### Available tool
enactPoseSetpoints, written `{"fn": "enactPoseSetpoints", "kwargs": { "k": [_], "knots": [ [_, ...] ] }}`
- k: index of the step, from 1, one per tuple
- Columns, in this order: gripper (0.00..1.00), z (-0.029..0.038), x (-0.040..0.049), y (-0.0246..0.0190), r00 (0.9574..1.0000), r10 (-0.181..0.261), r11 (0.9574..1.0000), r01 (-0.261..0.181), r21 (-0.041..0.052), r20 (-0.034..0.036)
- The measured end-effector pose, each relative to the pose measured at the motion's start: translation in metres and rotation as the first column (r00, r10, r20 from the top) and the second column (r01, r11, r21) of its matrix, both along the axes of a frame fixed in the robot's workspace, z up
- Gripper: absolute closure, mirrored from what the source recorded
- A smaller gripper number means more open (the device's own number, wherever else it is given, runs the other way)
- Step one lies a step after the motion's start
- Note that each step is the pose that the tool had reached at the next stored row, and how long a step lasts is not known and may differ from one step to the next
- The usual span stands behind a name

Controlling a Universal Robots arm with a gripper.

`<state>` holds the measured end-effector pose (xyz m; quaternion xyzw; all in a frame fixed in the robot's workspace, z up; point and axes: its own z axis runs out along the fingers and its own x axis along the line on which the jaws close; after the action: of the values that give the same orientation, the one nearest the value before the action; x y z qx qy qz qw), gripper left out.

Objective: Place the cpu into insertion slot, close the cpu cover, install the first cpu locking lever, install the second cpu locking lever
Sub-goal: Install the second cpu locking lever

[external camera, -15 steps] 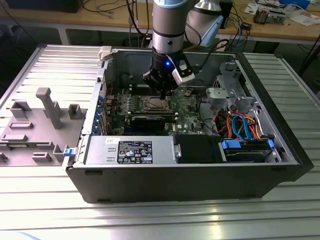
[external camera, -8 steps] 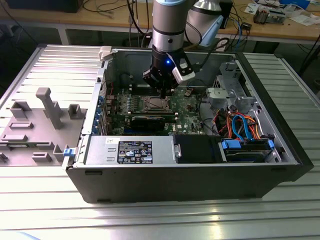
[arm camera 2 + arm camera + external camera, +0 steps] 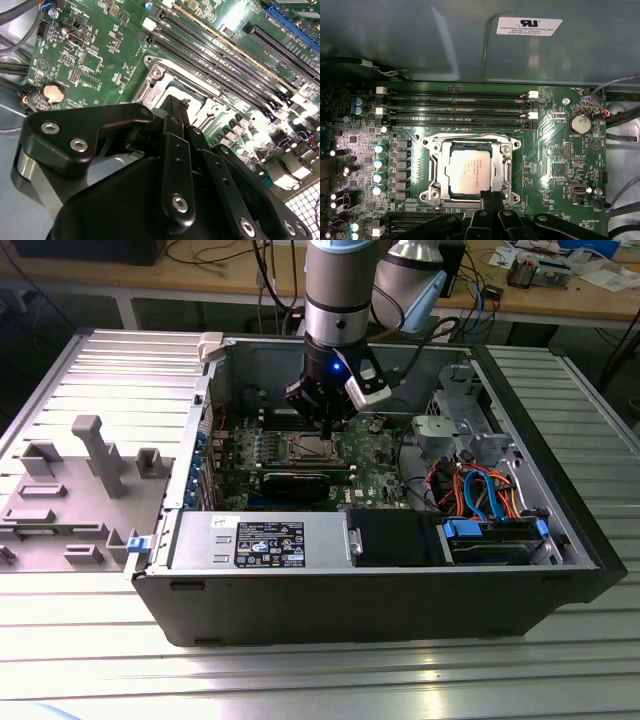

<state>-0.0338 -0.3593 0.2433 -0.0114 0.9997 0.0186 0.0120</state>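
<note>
Hovering just above the insertion slot (image 3: 470, 170), we are keeping our fingers (image 3: 492, 200) pressed together, gripping nothing. We are seeing the cpu (image 3: 469, 171) lying in the slot with the cpu cover (image 3: 507, 167) closed around it.

The arm (image 3: 338, 285) is a silver-grey tube with a light blue joint cap, a black band at its wrist and a small blue light glowing there. A white block sits at the wrist's side. The gripper (image 3: 172, 107) is matt black, its angular linkage bars pinned with silver hex-socket screws.
</note>
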Motion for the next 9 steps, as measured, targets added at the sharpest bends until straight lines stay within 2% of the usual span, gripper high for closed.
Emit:
{"fn": "enactPoseSetpoints", "kwargs": {
  "k": [1,9],
  "knots": [
    [0.89,0.0,0.0,-0.0013,1.0,0.0,1.0,0.0,0.0,0.0],
    [0.89,0.0,0.0,-0.0017,1.0,0.0,1.0,0.0,0.0,0.0]
  ]
}}
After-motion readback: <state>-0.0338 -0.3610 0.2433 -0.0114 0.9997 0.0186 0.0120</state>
